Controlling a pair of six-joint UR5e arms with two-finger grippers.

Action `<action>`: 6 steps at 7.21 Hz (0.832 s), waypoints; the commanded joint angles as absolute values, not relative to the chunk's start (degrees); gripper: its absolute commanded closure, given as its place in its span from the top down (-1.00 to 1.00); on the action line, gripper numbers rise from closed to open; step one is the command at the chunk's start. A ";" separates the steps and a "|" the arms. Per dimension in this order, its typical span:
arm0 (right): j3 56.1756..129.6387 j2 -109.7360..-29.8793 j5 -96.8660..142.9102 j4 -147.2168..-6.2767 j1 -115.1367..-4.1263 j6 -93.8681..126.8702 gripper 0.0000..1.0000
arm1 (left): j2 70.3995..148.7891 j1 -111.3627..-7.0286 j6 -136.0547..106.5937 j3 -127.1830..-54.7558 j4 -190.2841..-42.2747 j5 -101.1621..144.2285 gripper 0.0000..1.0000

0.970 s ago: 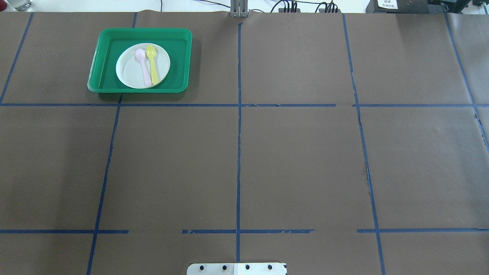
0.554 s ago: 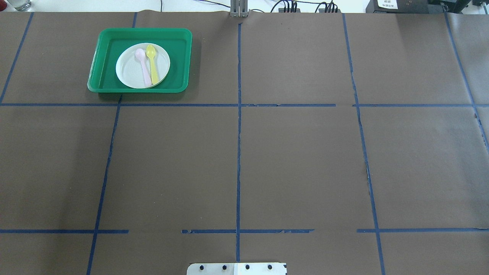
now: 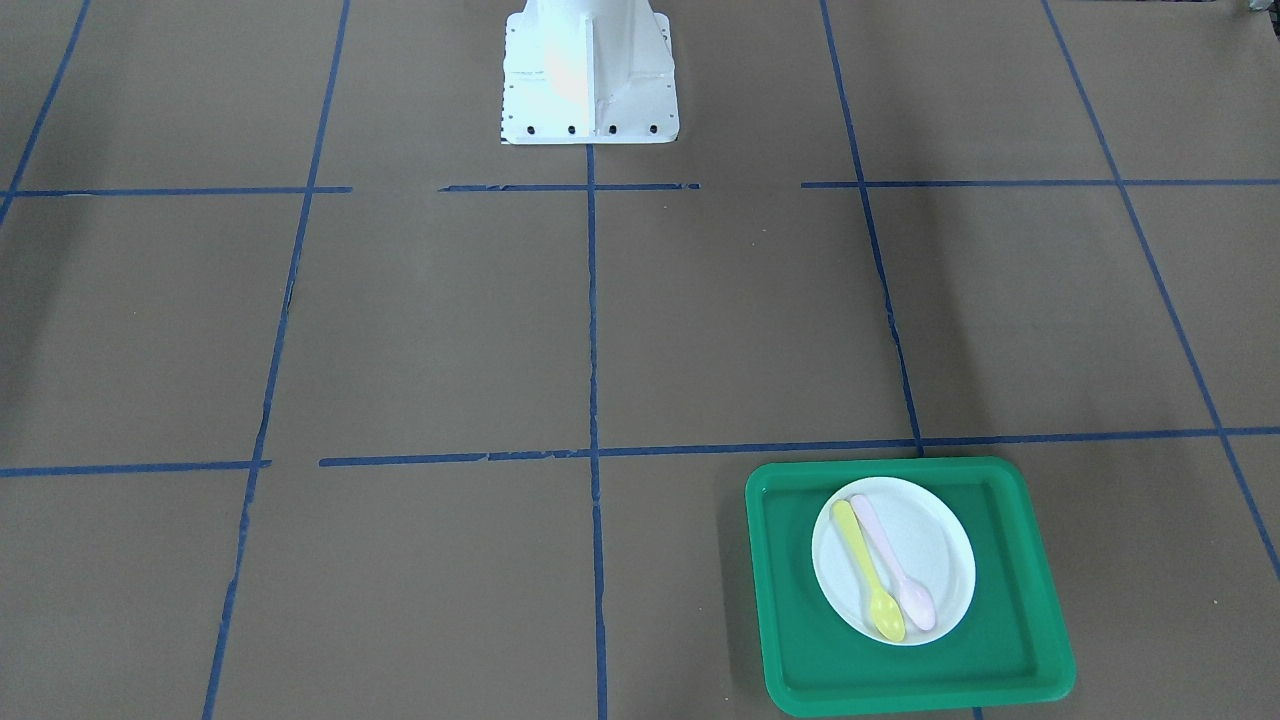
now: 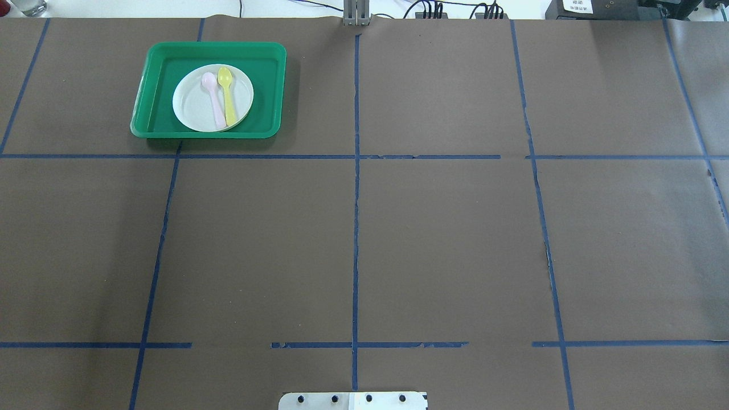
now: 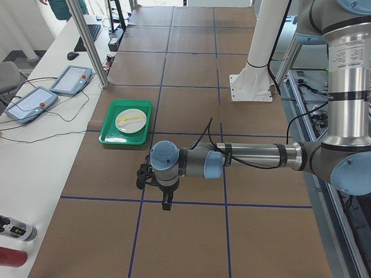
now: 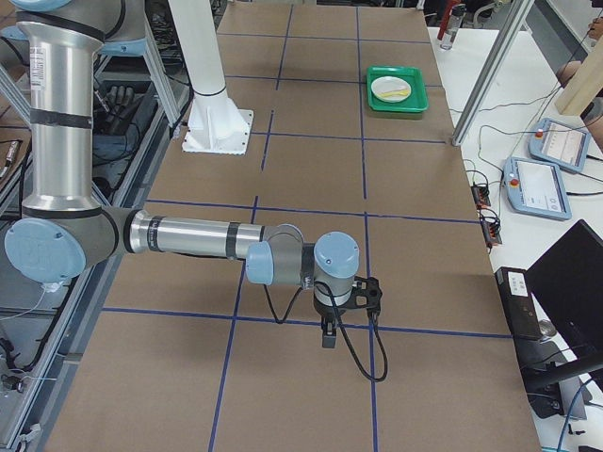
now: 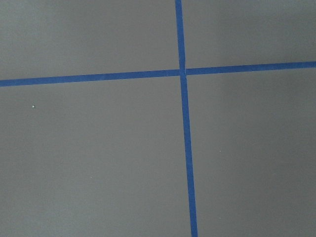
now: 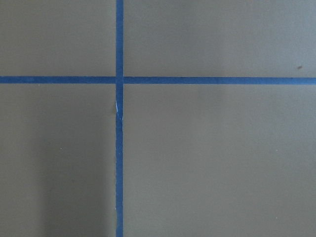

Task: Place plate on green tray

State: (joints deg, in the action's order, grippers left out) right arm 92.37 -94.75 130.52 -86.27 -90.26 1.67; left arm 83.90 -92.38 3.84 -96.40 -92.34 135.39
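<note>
Plainly, the plate (image 4: 191,105) sits flat inside the tray (image 4: 266,85), near its middle, with green floor showing all round it. A pink spoon (image 4: 214,102) and a yellow spoon (image 4: 227,97) lie side by side on the plate, bowls toward the operators' edge and handles toward the robot.

The tray stands in the far left part of the surface (image 4: 444,245), its longer side running along the far edge.

The left pincer (image 5: 166,202) hangs over a tape crossing (image 7: 181,72) at the left end of the surface. It points down, and the tray lies well apart from it, farther along the surface and out toward the operators' edge. The right pincer (image 6: 328,334) hangs likewise at the opposite end, with almost the whole length of the surface between it and the tray. So the left arm is by far the nearer one.

Neither pincer shows in the overhead or front view. I cannot tell from the side views whether either is wide or narrow, though nothing is seen in them.

By my reckoning the placing is done and no further reach is called for.
</note>
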 commanded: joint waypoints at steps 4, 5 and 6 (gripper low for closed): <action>92.37 -94.75 130.52 -86.31 -90.26 1.67 1.00 | 83.76 -92.90 3.78 -95.36 -87.99 135.26 1.00; 92.37 -94.75 130.52 -86.22 -90.26 1.67 1.00 | 83.76 -92.90 3.78 -95.19 -87.98 135.26 1.00; 92.37 -94.75 130.52 -86.22 -90.26 1.67 1.00 | 83.76 -92.90 3.78 -95.10 -87.98 135.26 1.00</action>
